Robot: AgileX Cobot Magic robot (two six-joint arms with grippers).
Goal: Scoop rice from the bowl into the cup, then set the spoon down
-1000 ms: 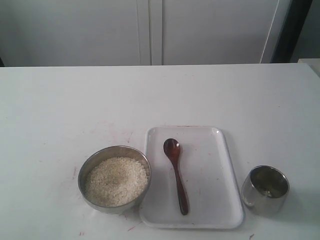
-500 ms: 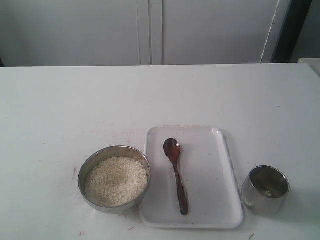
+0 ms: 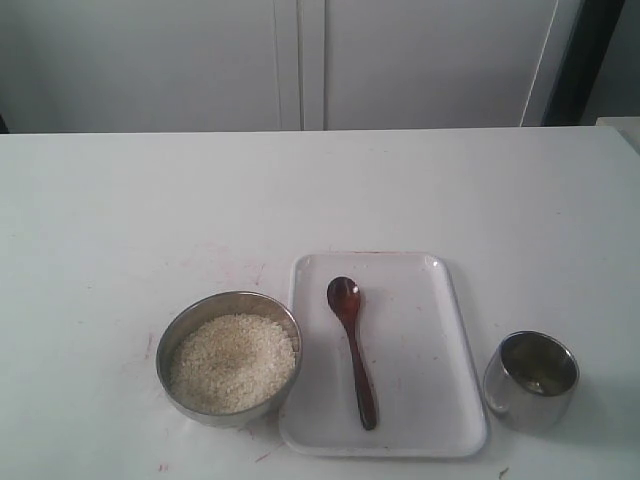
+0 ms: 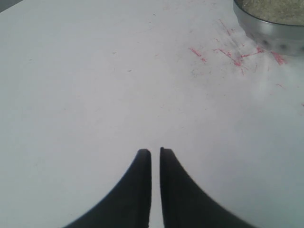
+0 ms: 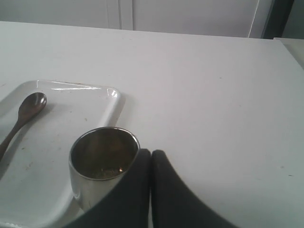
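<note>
The dull metal bowl [image 3: 229, 358] stands at the front left of the table, heaped with off-white rice [image 3: 232, 362]. Its rim [image 4: 270, 26] shows in a corner of the left wrist view. The dark wooden spoon [image 3: 352, 348] lies on the white tray [image 3: 430, 400], scoop away from the front edge. The shiny steel cup [image 3: 531, 379] stands right of the tray, upright. My left gripper [image 4: 155, 151] is slightly open over bare table, well apart from the bowl. My right gripper [image 5: 151, 152] is shut with nothing in it, just beside the cup [image 5: 102, 161]. Neither arm shows in the exterior view.
Red scribble marks [image 4: 232, 54] stain the table near the bowl. The tray's raised rim [image 5: 114, 95] lies between cup and spoon [image 5: 26, 111]. White cabinet doors [image 3: 300, 60] stand behind the table's far edge.
</note>
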